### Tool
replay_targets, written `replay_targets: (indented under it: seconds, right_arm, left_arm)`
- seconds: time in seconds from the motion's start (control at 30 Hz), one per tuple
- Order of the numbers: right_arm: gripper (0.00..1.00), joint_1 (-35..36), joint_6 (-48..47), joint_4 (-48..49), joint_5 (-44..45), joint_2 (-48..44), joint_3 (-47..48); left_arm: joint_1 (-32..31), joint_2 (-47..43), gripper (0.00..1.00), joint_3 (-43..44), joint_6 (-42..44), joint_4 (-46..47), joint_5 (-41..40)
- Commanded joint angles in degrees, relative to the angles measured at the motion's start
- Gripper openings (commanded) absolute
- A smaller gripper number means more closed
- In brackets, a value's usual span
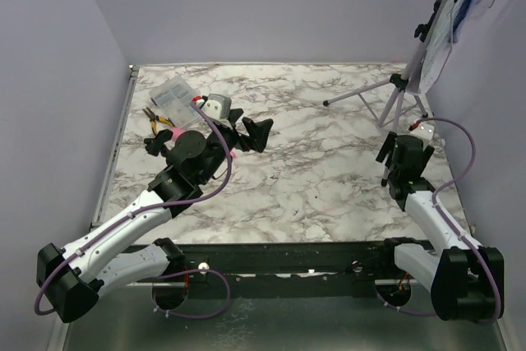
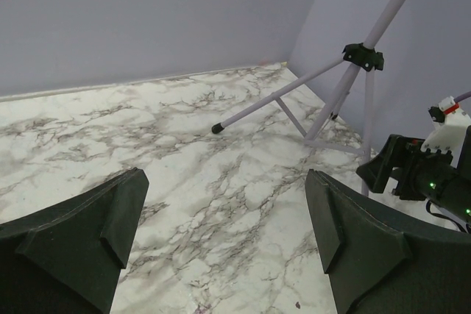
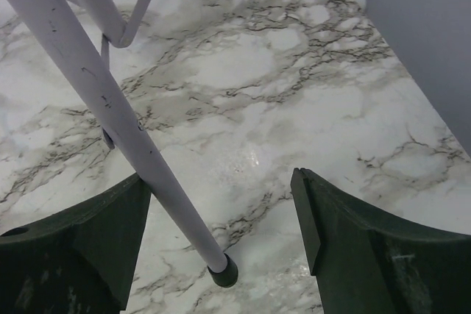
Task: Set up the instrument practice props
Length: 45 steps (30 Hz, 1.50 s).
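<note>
The thin silver tripod [image 1: 398, 82] is standing at the far right corner of the white marbled counter [image 1: 312, 187], carrying white printed sheet-music pages [image 1: 437, 47] up top. The right gripper [image 3: 221, 178] is hovering released, its jaws apart around one leg's black-tipped foot without clamping it. The left gripper [image 2: 224, 182] is gaping wide and empty, near the clear plastic compartment box [image 1: 168, 94].
</note>
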Motion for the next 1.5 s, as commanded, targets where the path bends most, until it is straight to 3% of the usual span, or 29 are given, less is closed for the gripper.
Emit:
replay_targets:
  seconds: [0.0,0.4,0.47,0.5,0.73,0.97,1.27,1.47]
  right_arm:
    - [0.8,-0.4,3.7,-1.0,12.8,-0.7,-0.1]
    - [0.84,-0.4,2.7,-4.1,16.7,-1.3,2.1]
    - [0.99,-0.4,1.4,-5.9,14.0,-2.3,2.7]
    - [1.0,-0.4,0.8,-6.7,12.1,-2.7,3.3]
    - [1.0,-0.4,-1.7,-8.0,-4.3,-5.7,5.3]
    - [1.0,1.3,-0.5,-5.9,-10.7,-6.0,4.3]
    - [1.0,9.0,10.5,-15.7,-17.2,-10.7,7.0]
    - [0.99,11.5,15.7,-16.0,-27.6,-16.7,5.1]
  left_arm:
    - [-0.4,-0.4,0.97,0.9,-0.2,-0.5,0.9]
    - [-0.4,-0.9,0.97,1.0,-0.1,-0.5,0.8]
    - [-0.4,-0.9,0.97,1.0,-0.1,-0.6,0.8]
    - [-0.4,-1.0,0.97,1.0,-0.1,-0.6,0.8]
    - [-0.4,-0.8,0.97,1.2,-0.4,-0.7,1.3]
    - [-0.4,0.0,0.97,1.2,-0.3,-0.7,1.1]
    - [-0.4,-0.3,0.97,1.2,-0.3,-1.1,0.9]
    - [-0.4,0.1,0.97,1.3,-0.3,-1.1,1.1]
